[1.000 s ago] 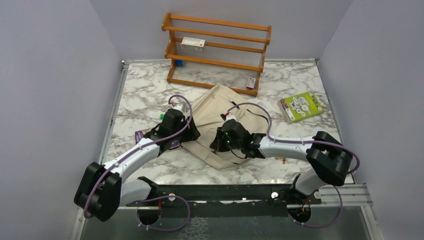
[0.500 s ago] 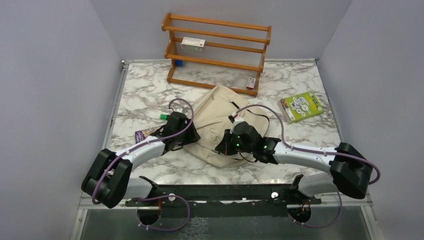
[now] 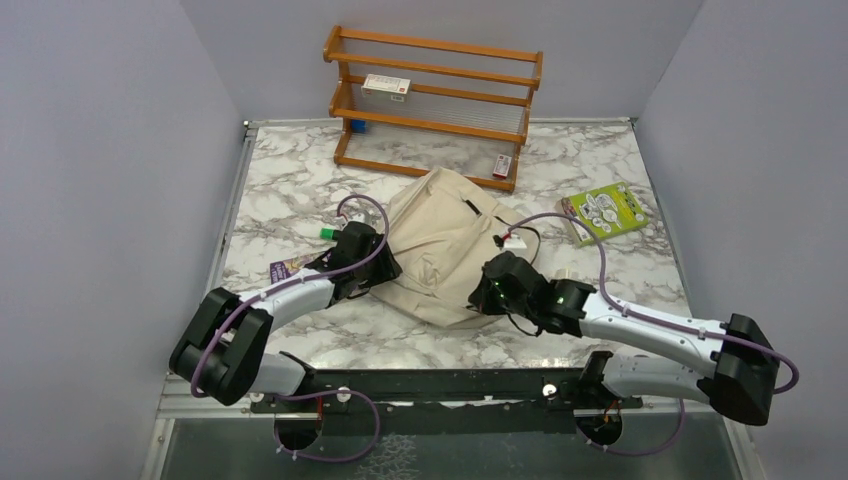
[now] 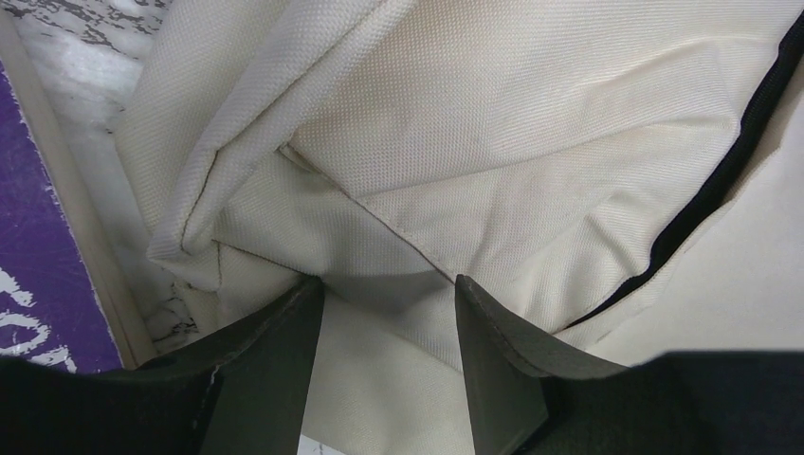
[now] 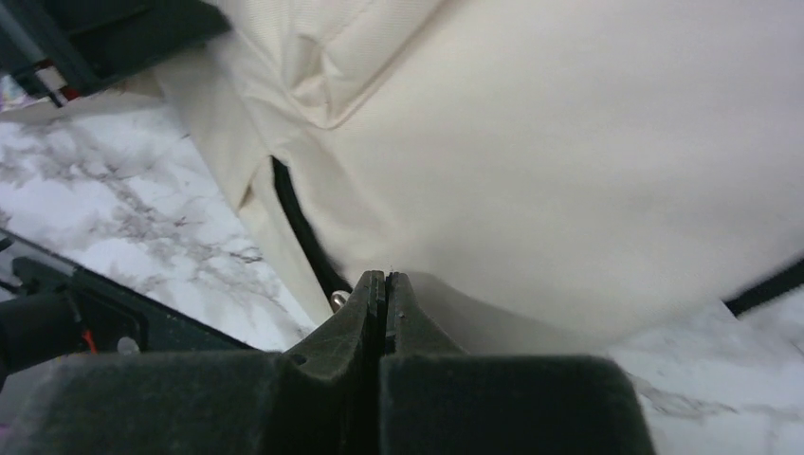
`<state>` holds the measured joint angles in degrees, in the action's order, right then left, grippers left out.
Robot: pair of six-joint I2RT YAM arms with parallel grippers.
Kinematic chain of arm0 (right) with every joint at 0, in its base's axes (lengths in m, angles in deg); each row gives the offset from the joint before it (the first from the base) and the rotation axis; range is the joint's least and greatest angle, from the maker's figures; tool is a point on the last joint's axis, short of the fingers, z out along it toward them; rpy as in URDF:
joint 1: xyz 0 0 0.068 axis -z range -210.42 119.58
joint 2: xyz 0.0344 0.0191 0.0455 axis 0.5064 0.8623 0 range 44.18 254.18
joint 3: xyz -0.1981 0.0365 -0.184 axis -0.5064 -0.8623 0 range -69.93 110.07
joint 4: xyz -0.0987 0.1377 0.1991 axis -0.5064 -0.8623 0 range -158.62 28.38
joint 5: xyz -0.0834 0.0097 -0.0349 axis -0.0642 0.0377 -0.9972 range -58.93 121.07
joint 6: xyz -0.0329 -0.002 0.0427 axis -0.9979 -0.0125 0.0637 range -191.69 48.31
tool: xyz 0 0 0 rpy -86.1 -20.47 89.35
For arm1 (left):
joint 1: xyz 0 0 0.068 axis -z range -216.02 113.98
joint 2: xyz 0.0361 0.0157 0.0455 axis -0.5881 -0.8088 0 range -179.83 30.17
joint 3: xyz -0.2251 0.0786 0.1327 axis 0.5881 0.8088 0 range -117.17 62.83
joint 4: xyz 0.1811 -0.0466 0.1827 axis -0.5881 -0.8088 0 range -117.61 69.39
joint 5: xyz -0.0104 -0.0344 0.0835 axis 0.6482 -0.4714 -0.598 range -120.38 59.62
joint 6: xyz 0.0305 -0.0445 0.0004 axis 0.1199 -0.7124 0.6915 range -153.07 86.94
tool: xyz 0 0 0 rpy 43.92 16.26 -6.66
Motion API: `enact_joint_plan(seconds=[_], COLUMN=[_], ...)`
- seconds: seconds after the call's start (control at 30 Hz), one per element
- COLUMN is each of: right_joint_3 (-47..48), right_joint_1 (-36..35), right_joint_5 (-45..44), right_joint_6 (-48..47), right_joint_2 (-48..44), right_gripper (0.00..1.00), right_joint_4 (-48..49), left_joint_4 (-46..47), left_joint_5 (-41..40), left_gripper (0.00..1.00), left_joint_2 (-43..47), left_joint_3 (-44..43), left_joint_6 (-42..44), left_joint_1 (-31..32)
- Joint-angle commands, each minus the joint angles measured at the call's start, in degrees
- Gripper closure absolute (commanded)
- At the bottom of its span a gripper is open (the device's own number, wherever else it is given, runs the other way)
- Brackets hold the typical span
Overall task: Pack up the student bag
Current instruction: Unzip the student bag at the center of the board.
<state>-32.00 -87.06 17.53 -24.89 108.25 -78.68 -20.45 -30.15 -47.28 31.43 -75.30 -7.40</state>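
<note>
Marble tabletop [image 3: 300,170], grey walls round it, wooden rack [image 3: 432,100] at the back w/ a few small boxes on its shelves. Your bag [image 3: 435,245] lies slumped at mid-table, in front of the rack and between both arms, black strap trailing off its right side. Left gripper [image 4: 389,284] sits at the bag's left edge: jaws spread, beige cloth in the gap and under the fingers, no clear pinch on it. A purple packet [image 3: 283,270] lies just beside it on the left. Right gripper [image 5: 385,277] is clenched tight, tips right at the bag's near edge, next to a black zip line; you can't tell if anything thin is caught. Green box [image 3: 604,212] lies well apart, far right.
</note>
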Motion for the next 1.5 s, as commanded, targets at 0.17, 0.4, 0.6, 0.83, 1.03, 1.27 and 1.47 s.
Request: enact_joint_plan(seconds=[0.17, 0.4, 0.6, 0.83, 1.03, 1.27, 1.47], right_joint_3=[1.61, 0.13, -5.37, -4.98, -2.38, -1.36, -2.92], right_joint_1=[-0.05, -0.05, -0.05, -0.04, -0.05, -0.05, -0.05], right_joint_5=[-21.03, -20.09, -8.47, -2.39, 1.45, -4.68, -5.07], right_joint_6=[6.76, 5.15, -2.18, -6.12, -6.99, 1.13, 3.93], right_joint_2=[-5.08, -8.72, -17.17, -17.76, -15.92, -17.61, -19.79], right_gripper=[0.99, 0.99, 0.99, 0.99, 0.99, 0.99, 0.99], right_joint_4=[-21.21, -17.83, 1.02, 9.16, 11.13, 4.01, 2.63], left_joint_4=[-3.20, -2.92, -1.57, 5.22, 7.00, 14.86, 18.38], left_joint_5=[-6.70, -6.87, -0.76, 12.63, 9.29, 10.06, 14.30], left_gripper=[0.44, 0.43, 0.38, 0.32, 0.34, 0.34, 0.34], left_joint_2=[-3.21, -1.39, 8.03, 17.47, 15.20, 17.20, 17.42], left_joint_3=[0.93, 0.44, -1.58, -2.40, -4.06, 1.38, 2.76], left_joint_6=[1.63, 3.67, 11.24, 18.72, 23.70, 27.32, 39.48], left_joint_1=[-0.74, -1.21, -1.13, 2.15, 13.09, 17.85, 25.83])
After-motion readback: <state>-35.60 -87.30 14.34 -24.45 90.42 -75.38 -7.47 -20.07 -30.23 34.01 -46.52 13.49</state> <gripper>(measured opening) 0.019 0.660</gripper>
